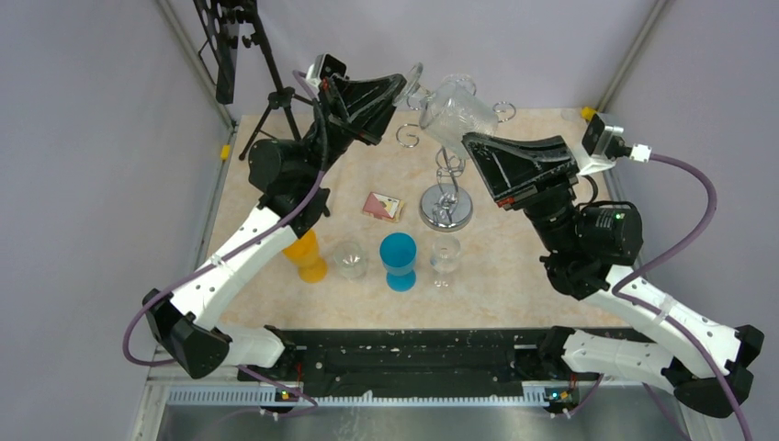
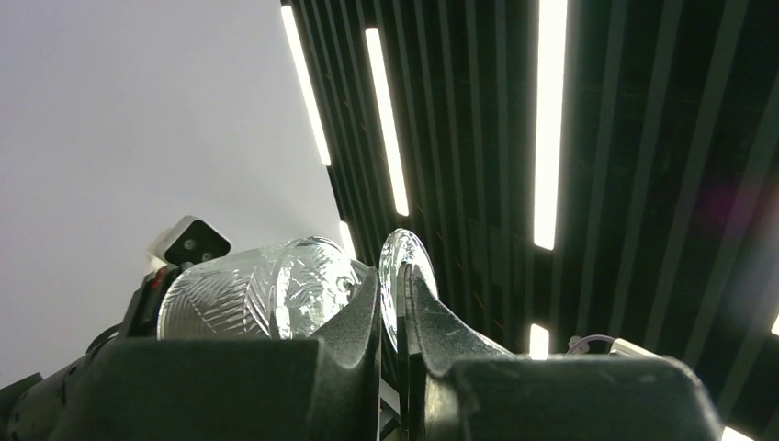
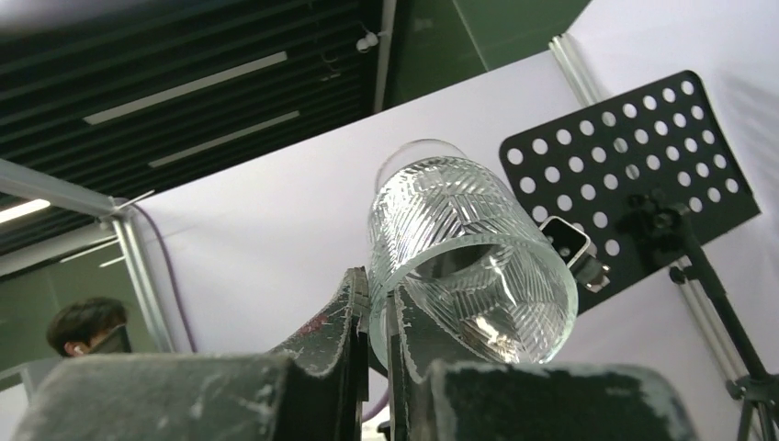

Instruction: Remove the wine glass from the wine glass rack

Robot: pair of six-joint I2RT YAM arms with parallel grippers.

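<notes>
The wine glass (image 1: 457, 112), clear with a cut pattern, lies tilted in the air above the chrome wine glass rack (image 1: 446, 208), apart from its scroll arms. My left gripper (image 1: 404, 87) is shut on the glass's round foot. In the left wrist view the foot (image 2: 402, 259) stands between the closed gripper (image 2: 393, 294), with the bowl (image 2: 257, 289) to the left. My right gripper (image 1: 467, 140) is shut on the bowl's rim. In the right wrist view the gripper (image 3: 378, 299) pinches the wall of the bowl (image 3: 468, 248).
In front of the rack stand an orange cup (image 1: 306, 257), a clear tumbler (image 1: 349, 259), a blue cup (image 1: 399, 260) and a small stemmed glass (image 1: 445, 257). A small card (image 1: 382, 206) lies left of the rack. A black tripod (image 1: 266, 73) stands at the back left.
</notes>
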